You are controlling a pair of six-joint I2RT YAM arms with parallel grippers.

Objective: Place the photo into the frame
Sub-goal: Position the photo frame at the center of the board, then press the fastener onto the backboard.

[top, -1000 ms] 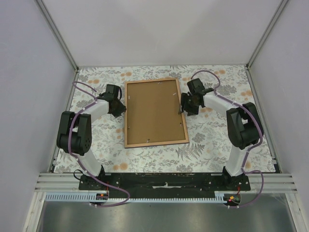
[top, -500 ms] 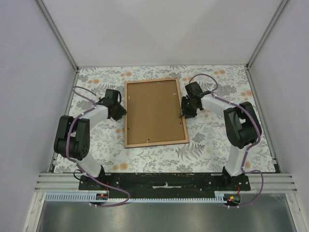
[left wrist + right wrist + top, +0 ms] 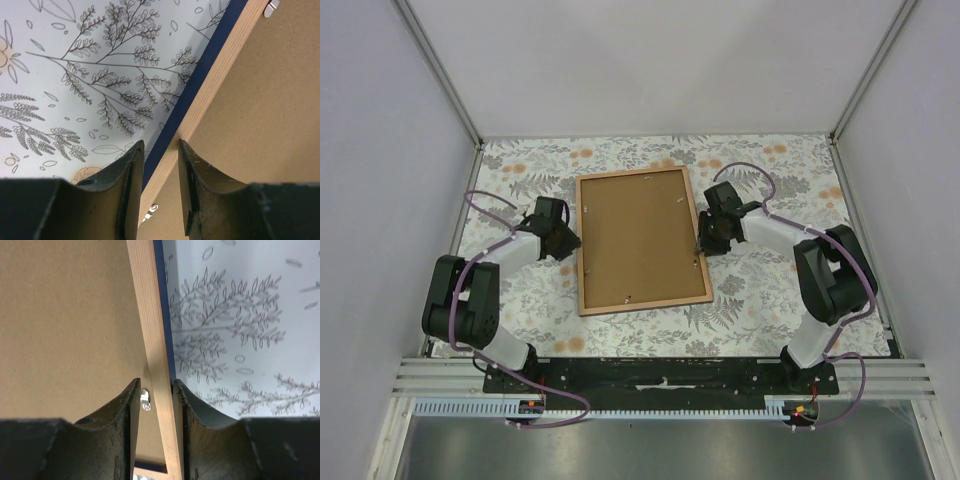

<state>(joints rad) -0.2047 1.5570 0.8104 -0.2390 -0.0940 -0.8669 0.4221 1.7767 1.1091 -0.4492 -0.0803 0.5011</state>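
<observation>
Left gripper (image 3: 157,146): closed on the long left rail of the frame (image 3: 645,304), with one finger outside on the blue edge and one inside over the backing board (image 3: 640,238).
Right gripper (image 3: 156,384): astride the opposite long rail, jaws narrow. The outer finger meets the blue edge, but a sliver shows beside the inner one, so a firm pinch cannot be told.
Key relation: the frame lies back-up between the two grippers. Its long axis runs through each jaw gap, crosswise to closing. Neither arm is nearer.
Photo: not in view. Whether it lies under the board cannot be told.
Change from a second ago: the right jaws have narrowed, and the frame and both grippers have shifted slightly toward the robot.
</observation>
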